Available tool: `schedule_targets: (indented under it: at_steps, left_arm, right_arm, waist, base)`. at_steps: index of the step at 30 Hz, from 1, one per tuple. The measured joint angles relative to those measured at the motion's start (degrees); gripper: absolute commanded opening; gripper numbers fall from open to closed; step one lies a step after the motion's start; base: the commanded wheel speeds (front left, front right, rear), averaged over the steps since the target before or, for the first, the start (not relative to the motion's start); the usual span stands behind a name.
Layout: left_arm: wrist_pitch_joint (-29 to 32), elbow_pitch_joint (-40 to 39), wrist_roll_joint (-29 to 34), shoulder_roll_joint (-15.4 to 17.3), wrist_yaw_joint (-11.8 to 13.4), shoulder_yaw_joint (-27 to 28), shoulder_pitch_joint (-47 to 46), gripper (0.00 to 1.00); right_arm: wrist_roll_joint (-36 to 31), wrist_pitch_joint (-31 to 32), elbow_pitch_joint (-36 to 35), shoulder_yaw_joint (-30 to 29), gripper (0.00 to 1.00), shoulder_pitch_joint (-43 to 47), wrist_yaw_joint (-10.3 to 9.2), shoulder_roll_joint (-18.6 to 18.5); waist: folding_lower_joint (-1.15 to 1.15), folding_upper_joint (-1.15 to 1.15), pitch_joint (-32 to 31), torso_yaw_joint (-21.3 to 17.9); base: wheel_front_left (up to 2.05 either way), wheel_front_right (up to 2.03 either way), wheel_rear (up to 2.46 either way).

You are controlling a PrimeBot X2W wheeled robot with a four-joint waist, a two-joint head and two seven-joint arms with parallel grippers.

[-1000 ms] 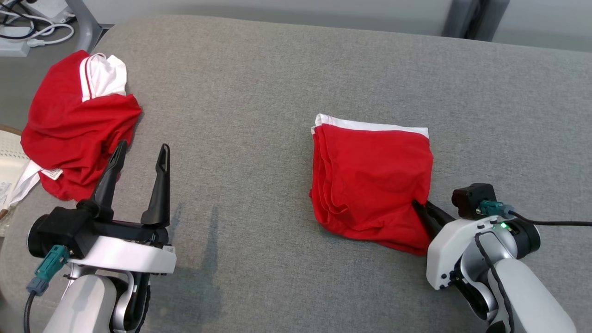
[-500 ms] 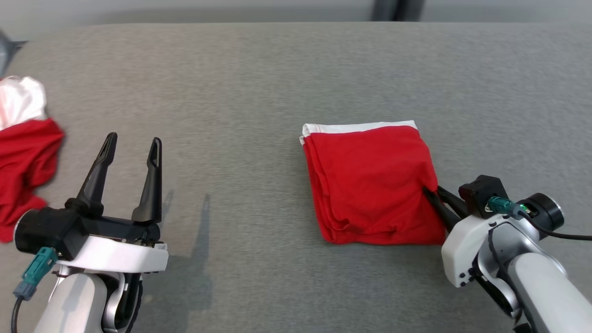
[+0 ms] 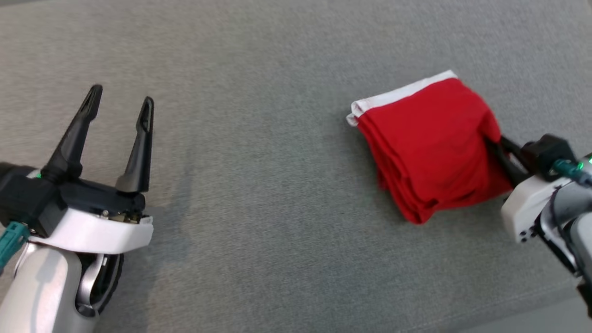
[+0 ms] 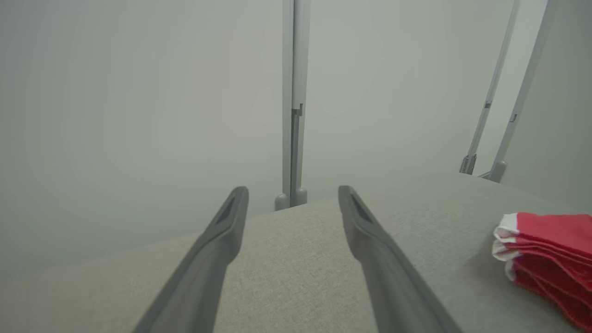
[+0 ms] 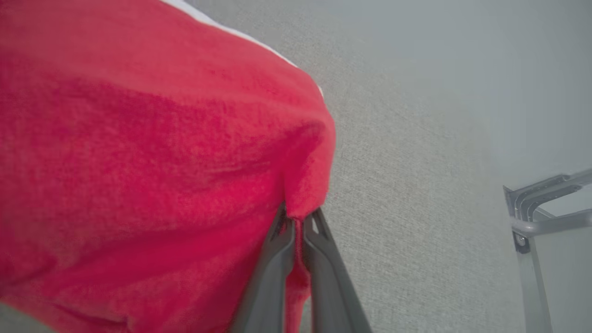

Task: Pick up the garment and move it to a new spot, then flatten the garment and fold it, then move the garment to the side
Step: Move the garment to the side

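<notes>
The garment (image 3: 430, 143) is a folded red bundle with a white band along its far edge, lying on the grey padded surface (image 3: 259, 185) at the right of the head view. My right gripper (image 3: 494, 144) is shut on its right edge; in the right wrist view the two fingers (image 5: 277, 259) pinch red cloth (image 5: 138, 162) between them. The left wrist view catches the garment's layered edge (image 4: 545, 249) at far right. My left gripper (image 3: 119, 101) stands open at the left, well apart from the garment, with nothing between its fingers (image 4: 222, 231).
Grey cloth surface spreads between the two arms. Its near edge shows at the lower right of the head view (image 3: 532, 310). Pale wall panels with a metal post (image 4: 292, 115) stand beyond the far edge, and a metal frame (image 5: 541, 217) beside it.
The head view has swung right and down, so the other red heap at the left has left the picture. The garment, held by my right gripper, has slid rightward and turned.
</notes>
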Motion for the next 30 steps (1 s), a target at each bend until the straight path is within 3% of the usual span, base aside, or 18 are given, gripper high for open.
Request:
schedule_targets:
  at_steps: [4,10,20,21,22,23,30]
  left_arm:
    - [1.8,-1.9,0.7,1.1,-0.6,-0.7,-2.8,1.0]
    - [3.4,-3.7,1.2,1.7,-1.0,-1.6,-5.9,1.0]
    - [4.3,-5.4,1.8,2.6,-1.5,-2.6,-7.6,1.0]
    - [4.3,-5.4,1.8,2.6,-1.5,-2.7,-7.6,1.0]
    - [4.3,-5.4,1.8,2.6,-1.5,-2.7,-7.6,1.0]
    - [4.3,-5.4,1.8,2.6,-1.5,-2.8,-7.6,1.0]
    - [3.9,-3.9,1.8,2.3,-1.0,-3.4,-7.6,1.0]
  right_arm:
    - [0.3,-4.4,3.2,0.5,0.0,-4.6,0.01,-2.8]
    - [0.5,-8.0,11.2,-4.4,0.0,-11.0,0.0,-6.0]
    - [-0.4,-10.3,22.4,-12.1,0.0,-17.3,0.0,-7.1]
    - [-0.5,-10.9,23.2,-12.4,0.22,-17.6,0.0,-6.9]
    - [-1.3,-11.7,24.0,-11.9,0.57,-17.7,0.0,-6.9]
    - [-2.2,-12.3,25.0,-11.7,1.0,-17.7,0.0,-6.9]
    - [-2.5,-15.6,32.5,-15.8,1.0,-17.1,0.0,-4.6]
  waist:
    - [0.0,0.0,3.6,-2.9]
    - [0.0,0.0,8.3,-5.6]
    - [0.0,0.0,12.9,-4.7]
    - [0.0,0.0,13.1,-4.4]
    - [0.0,0.0,13.2,-4.2]
    - [0.0,0.0,13.3,-3.9]
    - [0.0,0.0,11.7,-3.3]
  base:
    - [0.0,0.0,0.0]
    - [0.0,0.0,0.0]
    - [0.0,0.0,0.0]
    - [0.0,0.0,0.0]
    - [0.0,0.0,0.0]
    - [0.0,0.0,0.0]
    - [0.0,0.0,0.0]
